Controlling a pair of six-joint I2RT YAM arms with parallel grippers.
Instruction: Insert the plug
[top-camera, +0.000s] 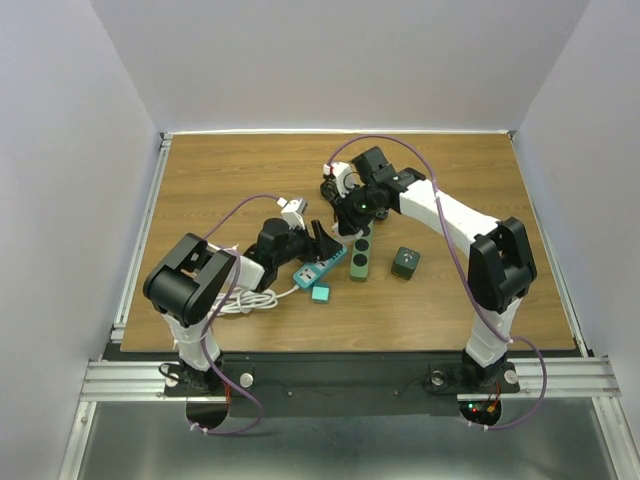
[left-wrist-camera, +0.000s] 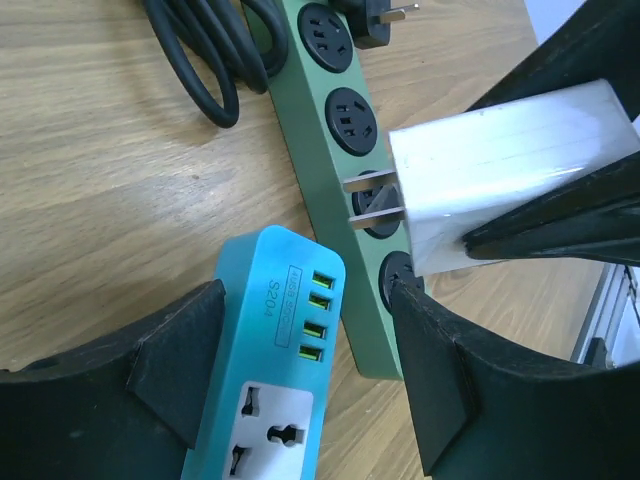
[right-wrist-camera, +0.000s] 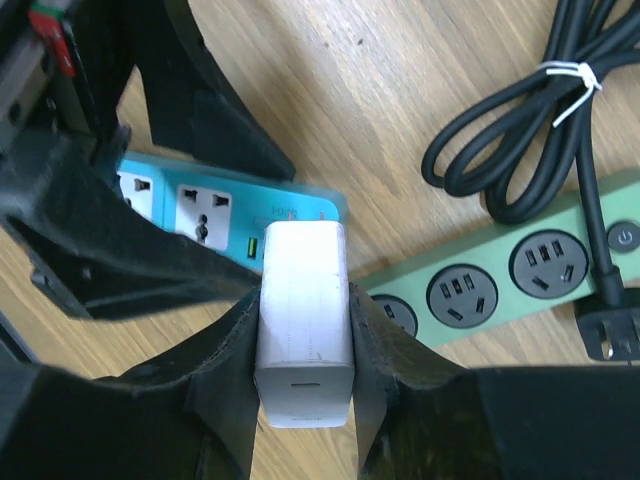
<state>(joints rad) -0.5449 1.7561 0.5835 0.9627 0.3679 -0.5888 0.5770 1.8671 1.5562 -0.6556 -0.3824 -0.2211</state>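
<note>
While my right gripper (right-wrist-camera: 303, 345) clamps white charger (right-wrist-camera: 303, 300), prongs (left-wrist-camera: 365, 200) unseated, my left gripper (left-wrist-camera: 300, 385), jaws apart, straddles blue power strip (left-wrist-camera: 265, 330); next: align prongs, press home.

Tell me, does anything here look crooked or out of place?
Mostly one thing: the white charger, pinched in the right claw, hangs tilted over the green power strip, its prongs not in any socket. The black plug beside that strip also lies loose on the table, connected to nothing.
</note>
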